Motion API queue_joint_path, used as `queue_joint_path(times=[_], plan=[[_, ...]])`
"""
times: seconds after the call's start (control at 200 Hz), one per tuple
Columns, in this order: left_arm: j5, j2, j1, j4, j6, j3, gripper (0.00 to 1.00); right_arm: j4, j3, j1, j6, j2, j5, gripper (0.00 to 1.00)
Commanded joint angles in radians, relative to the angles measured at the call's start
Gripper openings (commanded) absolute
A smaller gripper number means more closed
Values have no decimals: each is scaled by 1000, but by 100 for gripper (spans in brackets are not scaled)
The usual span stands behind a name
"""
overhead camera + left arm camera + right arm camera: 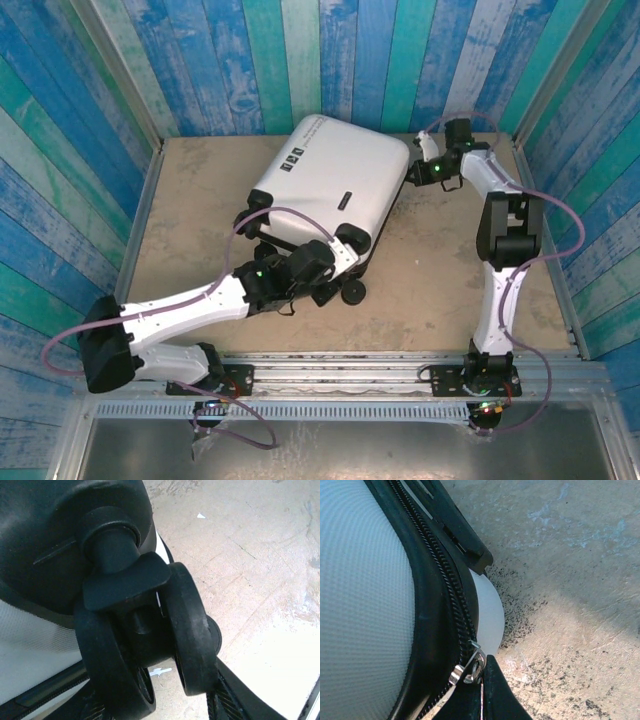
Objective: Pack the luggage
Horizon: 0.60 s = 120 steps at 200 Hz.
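- Tan table (190,200) carries the luggage (330,175), which lies closed and flat at mid-table, skewed, wheels toward the arms.
- White shell, black zip trim.
- Left gripper (312,266) sits at the wheel end, its jaws half-spread and clasping a black twin wheel (187,635).
- Right gripper (481,700) is at the far right corner, its jaws pressed together on the silver zip pull (470,667).
- Small black labels (295,160) sit on the shell; their writing is too small to read.

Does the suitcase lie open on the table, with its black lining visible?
No: in the top view the luggage lies closed on the table, with its white shell facing up.
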Motion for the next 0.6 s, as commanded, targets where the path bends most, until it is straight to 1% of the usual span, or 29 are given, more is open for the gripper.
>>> queue_joint_path(times=[0.0, 0.095, 0.235, 0.315, 0.356, 0.371, 0.381, 0.401, 0.431, 0.456, 0.466, 0.486, 0.506, 0.526, 0.546, 0.576, 0.596], plan=[[340, -127, -96, -62, 218, -2, 0, 172, 89, -43, -6, 47, 78, 0], [340, -112, -100, -101, 260, 0, 0, 171, 125, -45, -75, 63, 48, 0], [323, -82, -104, -168, 315, 19, 0, 168, 180, -46, -201, 86, 59, 0], [279, -78, -104, -173, 323, 17, 0, 138, 238, -55, -235, 106, 29, 0], [231, -80, -104, -159, 313, 12, 0, 121, 264, -59, -233, 115, 13, 0], [210, -82, -104, -150, 305, 12, 3, 115, 274, -60, -230, 118, 7, 0], [194, -82, -104, -143, 297, 12, 9, 111, 280, -61, -228, 118, -1, 0], [165, -86, -104, -126, 281, 10, 22, 110, 281, -61, -225, 117, -8, 0], [127, -93, -104, -89, 251, 8, 48, 110, 279, -62, -222, 115, -14, 0], [85, -99, -104, -57, 216, 9, 62, 116, 274, -62, -216, 108, -17, 0], [68, -102, -104, -42, 197, 10, 65, 117, 272, -61, -216, 108, -17, 0], [35, -105, -104, -12, 154, 12, 81, 118, 263, -61, -211, 102, -19, 0], [-3, -108, -104, 8, 108, 20, 89, 121, 255, -62, -210, 99, -21, 0], [-34, -105, -104, 19, 59, 35, 96, 122, 246, -61, -208, 94, -24, 0], [-60, -100, -104, 22, 16, 56, 100, 125, 236, -62, -208, 87, -25, 0], [-80, -82, -104, 13, -32, 96, 98, 128, 222, -62, -206, 80, -24, 0], [-88, -64, -104, -7, -74, 129, 94, 132, 206, -62, -206, 71, -21, 0]])
